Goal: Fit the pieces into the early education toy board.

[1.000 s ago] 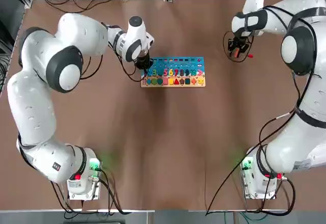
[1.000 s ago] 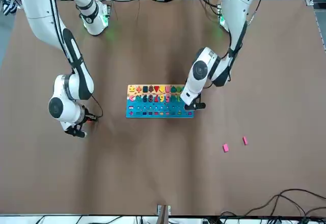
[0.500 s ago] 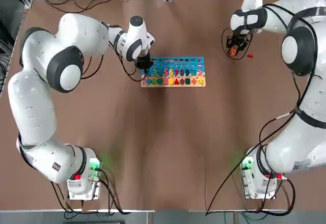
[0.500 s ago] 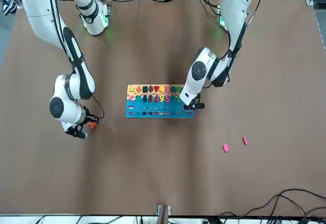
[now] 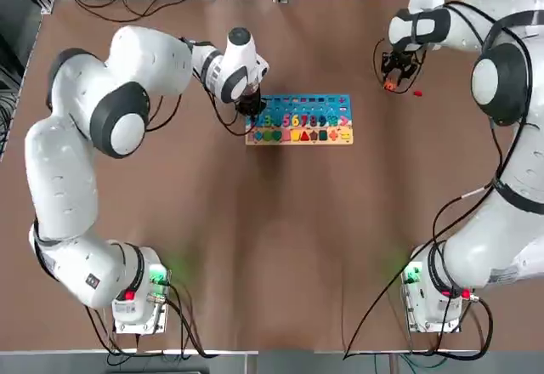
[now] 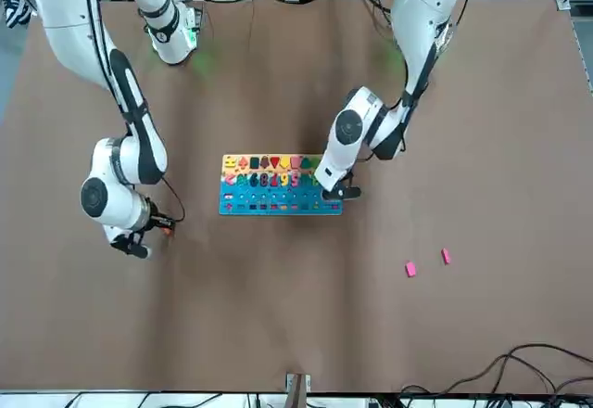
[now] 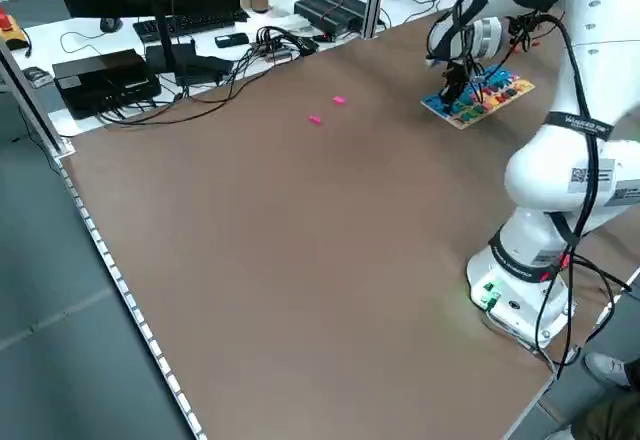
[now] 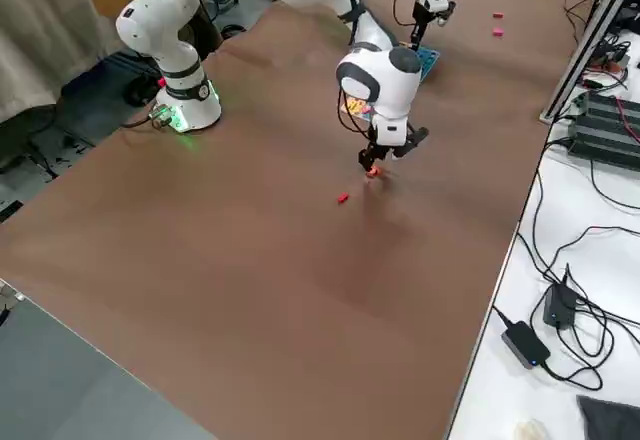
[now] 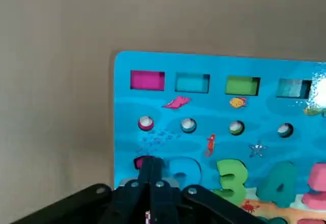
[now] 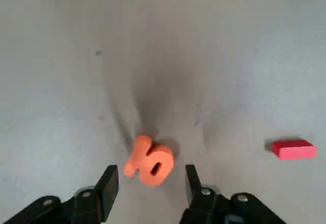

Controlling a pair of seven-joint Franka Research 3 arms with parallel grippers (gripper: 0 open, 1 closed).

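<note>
Brown tabletop (image 5: 280, 238), with cables and electronics lying along its far edge. Early education toy board (image 5: 299, 120) is lying flat near the tabletop's middle, blue top with coloured numbers, tan strip with coloured shapes. Left claw (image 5: 249, 109) is pressing down at the board's left end, fingers (image 9: 152, 175) closed tight together on the numbers row; whether they are pinching anything cannot be told. Right claw (image 10: 150, 183) is hovering well to the board's right, fingers (image 10: 108, 182) standing partly apart on either side of the orange "10" piece (image 10: 149, 162), not gripping it. Red piece (image 10: 293, 149) is lying nearby. Two pink pieces (image 6: 410, 269) (image 6: 446, 256) are lying far off beyond the left arm, well apart from the board.
</note>
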